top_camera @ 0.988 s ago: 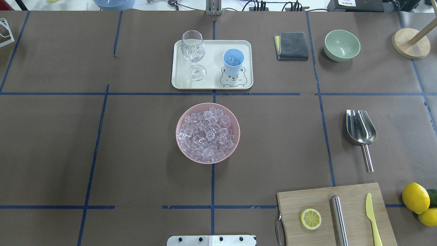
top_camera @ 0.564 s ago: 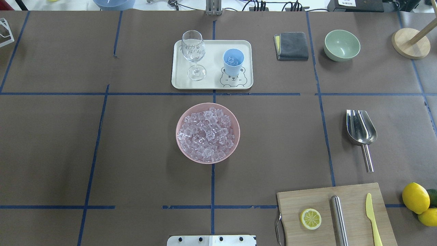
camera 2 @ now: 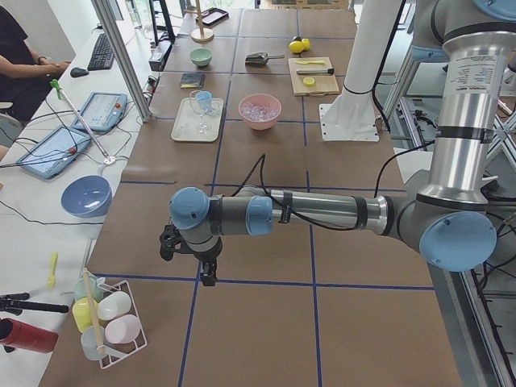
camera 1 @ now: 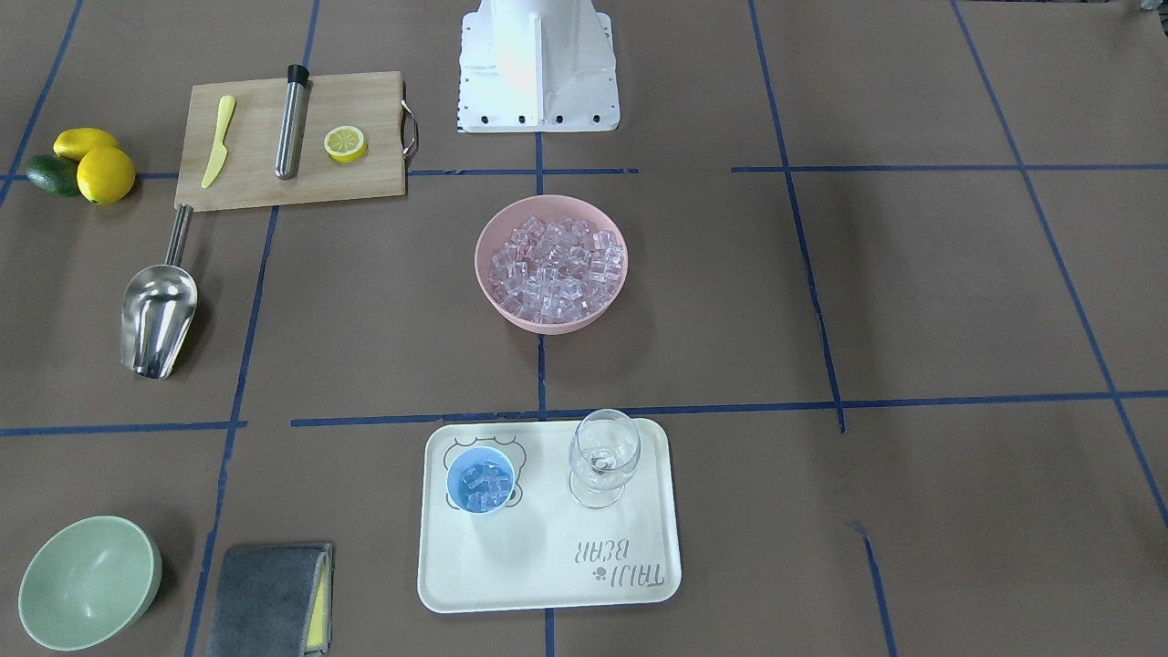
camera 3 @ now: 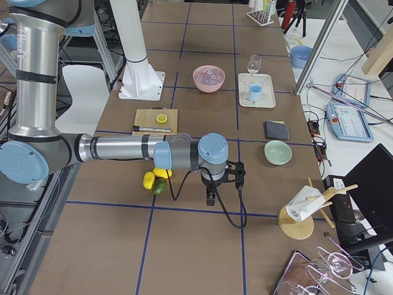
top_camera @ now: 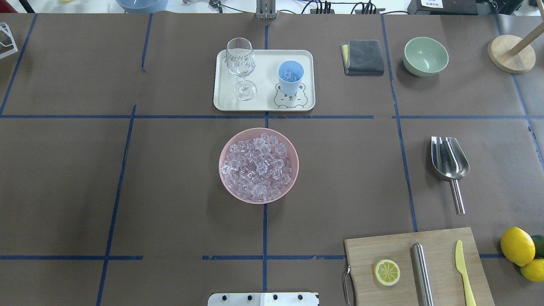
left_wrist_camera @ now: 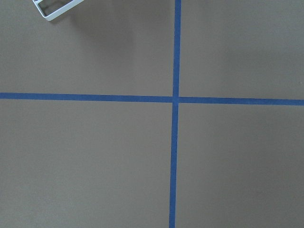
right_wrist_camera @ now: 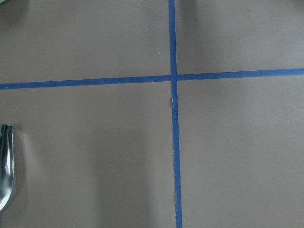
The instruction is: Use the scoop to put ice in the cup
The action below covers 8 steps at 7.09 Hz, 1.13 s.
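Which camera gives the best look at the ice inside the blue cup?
Exterior front-facing: it looks into the cup, the ice clear. Overhead shows the ice smaller; side views show only a tiny cup; wrist cameras miss it.

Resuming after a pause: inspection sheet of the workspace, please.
Surface: table under brown paper with blue tape lines; no spills seen.
Job's things: scoop lies free on the table; ice heaped in the pink bowl; cup on the tray holds a few cubes.
Clutter: wine glass, cloth, green bowl, board with lemon half, steel cylinder and knife; lemons beside it.
Grippers: left gripper and right gripper hang above the paper; open or shut, cannot tell.
Cables: cable by the left gripper, another by the right; more at the table's far edge.
Surroundings: person seated at a side desk with tablets.
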Motion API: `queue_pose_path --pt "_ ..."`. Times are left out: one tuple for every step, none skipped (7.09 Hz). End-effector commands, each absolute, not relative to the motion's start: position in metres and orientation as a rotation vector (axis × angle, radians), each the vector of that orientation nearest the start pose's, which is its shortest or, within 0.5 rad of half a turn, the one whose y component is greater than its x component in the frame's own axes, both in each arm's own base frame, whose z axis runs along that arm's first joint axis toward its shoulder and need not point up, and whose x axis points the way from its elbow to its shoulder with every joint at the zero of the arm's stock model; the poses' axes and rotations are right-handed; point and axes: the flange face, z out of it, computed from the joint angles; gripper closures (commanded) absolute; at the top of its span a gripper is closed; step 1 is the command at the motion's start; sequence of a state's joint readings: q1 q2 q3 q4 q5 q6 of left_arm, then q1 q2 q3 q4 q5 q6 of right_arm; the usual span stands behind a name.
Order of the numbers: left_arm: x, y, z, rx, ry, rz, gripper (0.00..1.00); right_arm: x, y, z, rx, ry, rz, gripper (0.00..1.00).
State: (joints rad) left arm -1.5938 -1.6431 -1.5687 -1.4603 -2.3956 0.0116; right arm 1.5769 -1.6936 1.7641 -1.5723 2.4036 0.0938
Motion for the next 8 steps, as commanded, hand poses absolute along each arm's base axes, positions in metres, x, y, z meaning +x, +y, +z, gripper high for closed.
queue_pose_path --pt "-0.0723 -0.5182 0.628 -0.02 0.823 -0.03 0.0 0.0623 -0.4436 0.6152 0.032 -0.835 0.062 0.0" --pt "-0.0722 -0.5182 0.6279 -0.019 0.824 -0.027 0.0 0.0623 -0.4437 0.6152 0.032 -0.835 0.062 0.0" --pt "-0.0721 -0.5182 0.6278 -0.017 0.826 -0.023 0.0 0.0623 -0.4443 0.6145 0.034 -0.835 0.062 0.0" --pt "-0.0721 -0.5175 0.63 -0.018 0.824 -0.02 0.0 0.0623 -0.4444 0.6137 0.036 -0.835 0.06 0.0" --pt "-0.0723 -0.5167 0.6318 -0.021 0.821 -0.021 0.0 0.0623 -0.4443 0.6145 0.034 -0.835 0.06 0.0" --pt "-0.0724 -0.516 0.6326 -0.021 0.82 -0.021 0.0 0.0623 -0.4443 0.6145 0.034 -0.835 0.06 0.0" --pt "-0.0716 -0.5161 0.6333 -0.023 0.82 -0.02 0.0 0.0623 -0.4443 0.6145 0.035 -0.835 0.057 0.0" --pt "-0.0716 -0.5154 0.6341 -0.024 0.82 -0.02 0.0 0.0623 -0.4443 0.6145 0.036 -0.835 0.056 0.0"
